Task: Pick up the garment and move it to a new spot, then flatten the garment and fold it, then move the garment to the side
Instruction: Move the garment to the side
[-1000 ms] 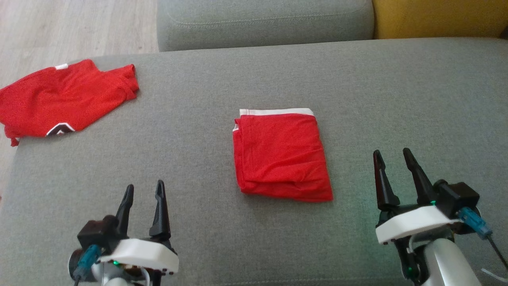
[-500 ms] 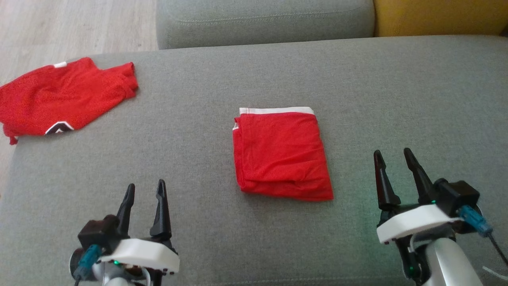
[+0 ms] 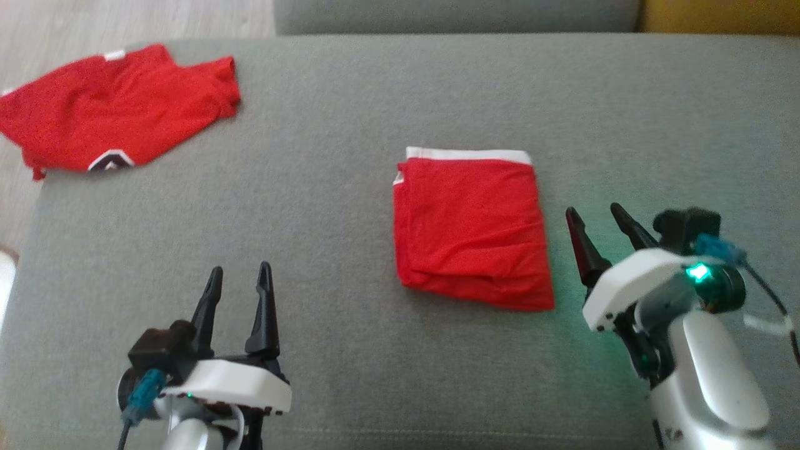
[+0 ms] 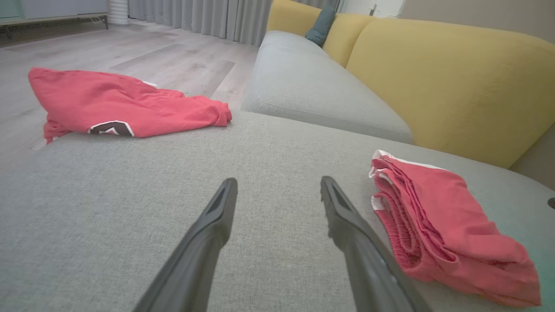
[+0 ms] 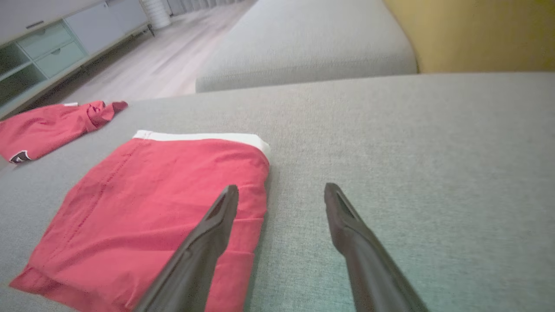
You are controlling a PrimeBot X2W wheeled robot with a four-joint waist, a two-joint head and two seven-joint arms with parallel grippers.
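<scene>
Evidently the folding has been finished. A folded garment (image 3: 472, 231) lies as a neat red rectangle on the grey cushion (image 3: 350, 94), a little toward 3 o'clock of the head view's centre. Its white band (image 3: 469, 154) is turned to 12 o'clock and its stacked layers show along the 9 o'clock edge. A second red garment (image 3: 119, 122) is seen rumpled at 10 o'clock, near the cushion's far corner and well apart from the folded one.

The left gripper (image 3: 240, 267) is held at 7 o'clock with its fingers spread and nothing between them. From its wrist camera the folded garment (image 4: 442, 216) is seen off toward 4 o'clock, apart from the fingers. The right gripper (image 3: 592, 209) is held at 4 o'clock, likewise spread and empty, just beside the garment's 3 o'clock edge. In the right wrist view one finger overlaps the red cloth (image 5: 143, 203) while the other stands over bare cushion. The cloth is not touched.

The step in hand is judged to be the last one, moving the folded piece to the side. A low approach would be called for, so that all layers are pinched together at an edge. Support from both grippers would probably not be needed. Without that pinch the fold could be dragged open as it is shifted.
</scene>
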